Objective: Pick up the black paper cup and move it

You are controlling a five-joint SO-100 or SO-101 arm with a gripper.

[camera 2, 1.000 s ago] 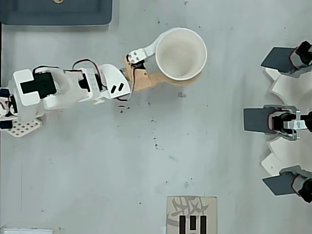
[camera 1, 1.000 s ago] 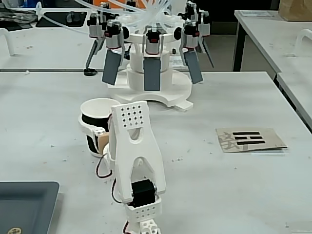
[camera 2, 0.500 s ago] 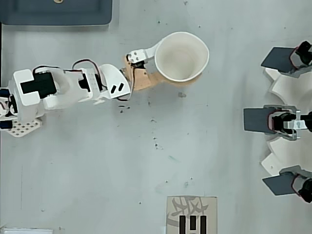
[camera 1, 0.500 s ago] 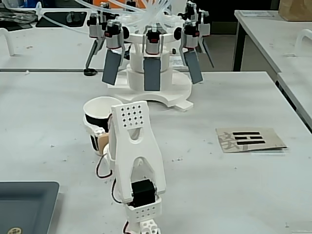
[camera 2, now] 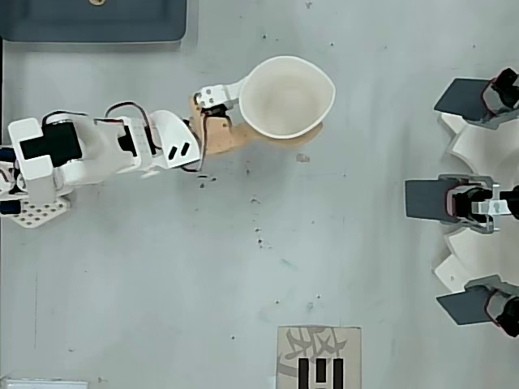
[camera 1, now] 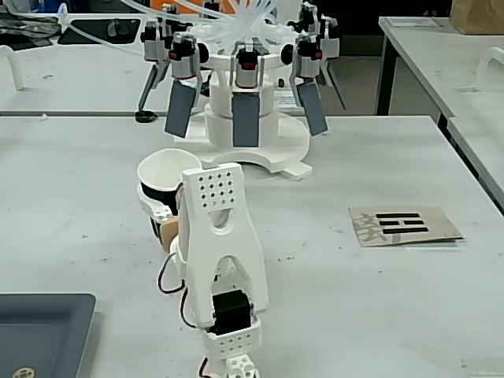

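The gripper point(camera 2: 280, 121) is seen closed around the black cup point(camera 2: 287, 96): in the overhead view a white finger point(camera 2: 231, 91) lies against the cup's rim on the upper side and a tan finger point(camera 2: 243, 138) runs along its lower side. The rim is pressed out of round, to a slightly pointed shape on the right. Inside the cup only a white wall and bottom are shown; nothing is seen in it. In the fixed view the cup point(camera 1: 161, 179) stands upright, partly hidden behind the white arm point(camera 1: 220, 252), and its black wall is seen just under the white rim. Whether the cup rests on the table point(camera 1: 378, 299) or is lifted a little cannot be told.

A dark grey tray point(camera 2: 93, 20) is placed at the top left of the overhead view, well apart from the cup; a small round tan piece is visible on the part of it that shows. A paper card point(camera 1: 403, 225) with black marks lies flat on the table, to the right in the fixed view. A white stand point(camera 1: 248, 118) with grey paddles is placed beyond the cup.
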